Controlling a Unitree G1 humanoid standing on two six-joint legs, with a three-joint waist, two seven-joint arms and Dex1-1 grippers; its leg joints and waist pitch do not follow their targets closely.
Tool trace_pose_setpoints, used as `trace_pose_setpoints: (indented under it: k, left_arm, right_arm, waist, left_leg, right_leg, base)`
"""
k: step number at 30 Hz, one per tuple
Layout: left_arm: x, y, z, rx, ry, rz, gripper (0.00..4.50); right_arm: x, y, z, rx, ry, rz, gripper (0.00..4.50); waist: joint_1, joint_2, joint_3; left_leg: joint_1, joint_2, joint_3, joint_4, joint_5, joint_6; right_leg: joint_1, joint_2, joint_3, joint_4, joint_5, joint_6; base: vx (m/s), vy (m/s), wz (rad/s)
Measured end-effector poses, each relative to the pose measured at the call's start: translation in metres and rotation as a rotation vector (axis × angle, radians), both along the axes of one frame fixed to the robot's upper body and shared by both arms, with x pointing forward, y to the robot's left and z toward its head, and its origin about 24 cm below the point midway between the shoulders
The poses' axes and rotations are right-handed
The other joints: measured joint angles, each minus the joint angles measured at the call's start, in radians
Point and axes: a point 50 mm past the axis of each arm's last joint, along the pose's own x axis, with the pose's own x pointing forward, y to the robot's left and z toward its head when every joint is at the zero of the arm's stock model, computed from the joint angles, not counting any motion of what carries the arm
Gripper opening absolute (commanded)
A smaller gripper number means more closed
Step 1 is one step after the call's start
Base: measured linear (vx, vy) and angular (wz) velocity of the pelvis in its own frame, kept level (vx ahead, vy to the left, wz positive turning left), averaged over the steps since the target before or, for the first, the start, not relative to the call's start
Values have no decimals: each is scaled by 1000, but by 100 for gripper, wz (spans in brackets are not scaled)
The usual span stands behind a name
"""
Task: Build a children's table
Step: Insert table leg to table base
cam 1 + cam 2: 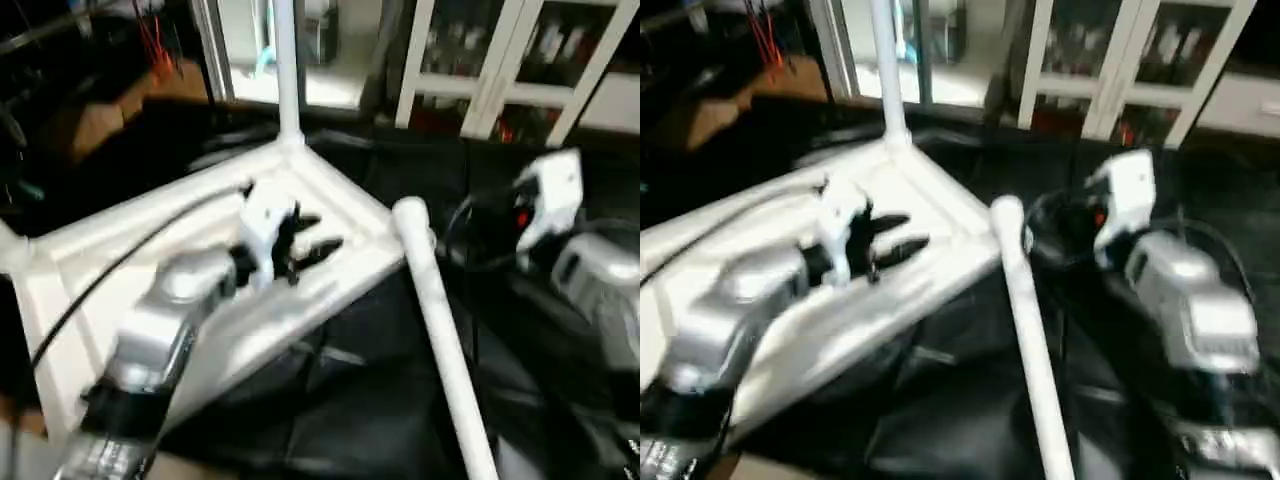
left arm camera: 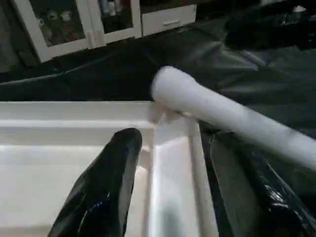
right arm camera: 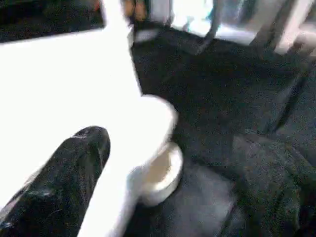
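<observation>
The white tabletop lies upside down on black cloth, ribs facing up. One white leg stands upright in its far corner socket. A second leg lies slanted, its upper end resting at the tabletop's near right corner and its length running toward me. My left gripper hovers open over the underside near that corner, its fingers straddling the rim. My right gripper is open just right of the slanted leg's upper end.
Black cloth covers the work surface around the tabletop. White glass-fronted cabinets stand at the back, a brown box at the back left. A black cable runs left of my left forearm.
</observation>
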Motion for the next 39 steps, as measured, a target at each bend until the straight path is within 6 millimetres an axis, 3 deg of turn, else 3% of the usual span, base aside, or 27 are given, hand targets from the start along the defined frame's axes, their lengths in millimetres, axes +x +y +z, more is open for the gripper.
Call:
trace_pose_setpoints:
  k: [6, 32, 36, 39]
  left_arm:
    - [-10, -7, 4, -12, 4, -56, 261]
    - [-11, -7, 4, -10, 6, -56, 261]
    - [-36, -10, -9, 26, 84, -131, 261]
    - [-43, -15, -17, 32, 136, -167, 261]
  right_arm:
    - [-5, 13, 8, 36, 45, 52, 443]
    - [-6, 13, 7, 44, 59, 49, 443]
    - [-34, 24, -7, -62, 381, 136, 443]
    - [-45, 26, -21, -100, 514, 167, 443]
  waist:
    - [18, -1, 0]
    - [12, -2, 1]
    - [11, -17, 2]
    - [13, -22, 4]
  left_leg:
    - [1, 0, 0, 1, 3, -4]
    - [1, 0, 1, 1, 11, -7]
    - [4, 1, 0, -2, 13, -8]
    - [4, 1, 1, -2, 16, -9]
  right_leg:
    - [1, 0, 0, 1, 1, 0]
    - [0, 0, 2, 0, 13, 0]
    - [2, 2, 2, 0, 13, 0]
    - [1, 1, 2, 0, 15, -2]
  base:
    - [0, 0, 0]
    - [0, 0, 0]
    - [0, 0, 0]
    - [0, 0, 0]
